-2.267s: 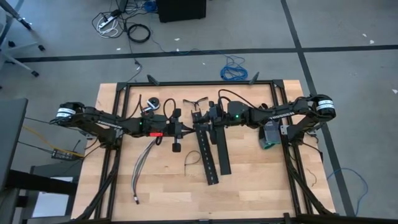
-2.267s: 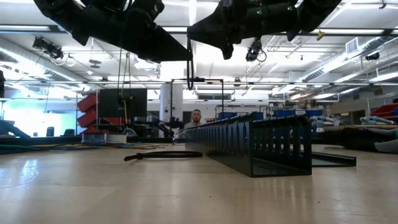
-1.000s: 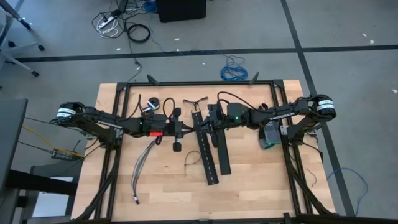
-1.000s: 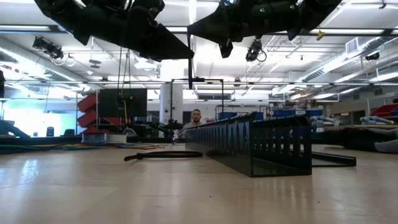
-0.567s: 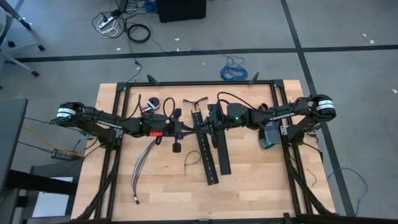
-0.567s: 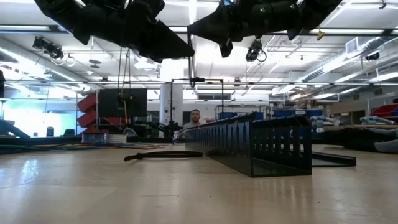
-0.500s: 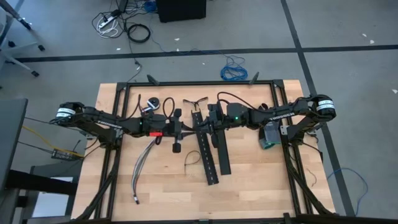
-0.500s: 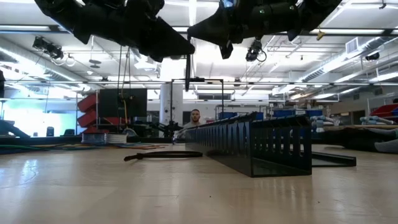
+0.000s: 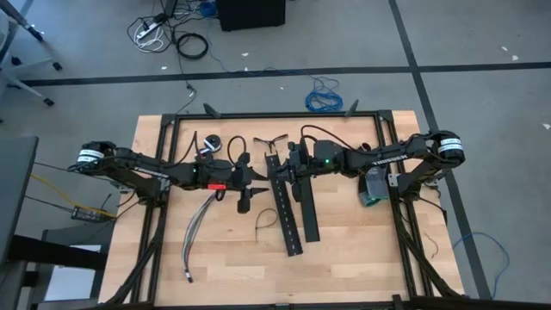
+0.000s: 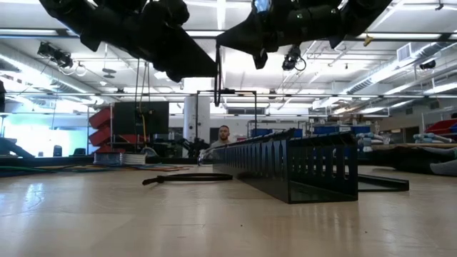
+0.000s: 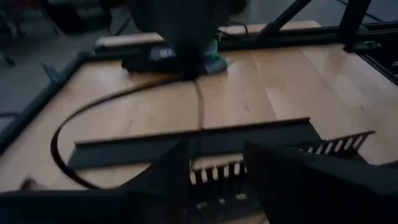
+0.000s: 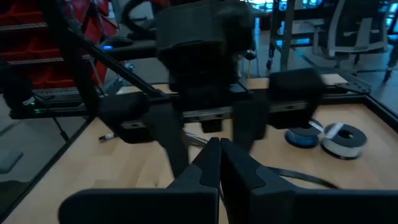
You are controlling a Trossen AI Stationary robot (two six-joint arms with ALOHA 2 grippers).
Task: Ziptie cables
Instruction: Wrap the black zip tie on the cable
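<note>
High view: one perforated strip, one plain strip.

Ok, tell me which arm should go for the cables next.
Left. The left gripper is open, and the cables lie on its side of the table. The right gripper is shut on a ziptie.

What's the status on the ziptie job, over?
Left gripper open, facing right gripper, shut on ziptie mid-air. Cables loose on table. One perforated strip and one plain strip below.
</note>
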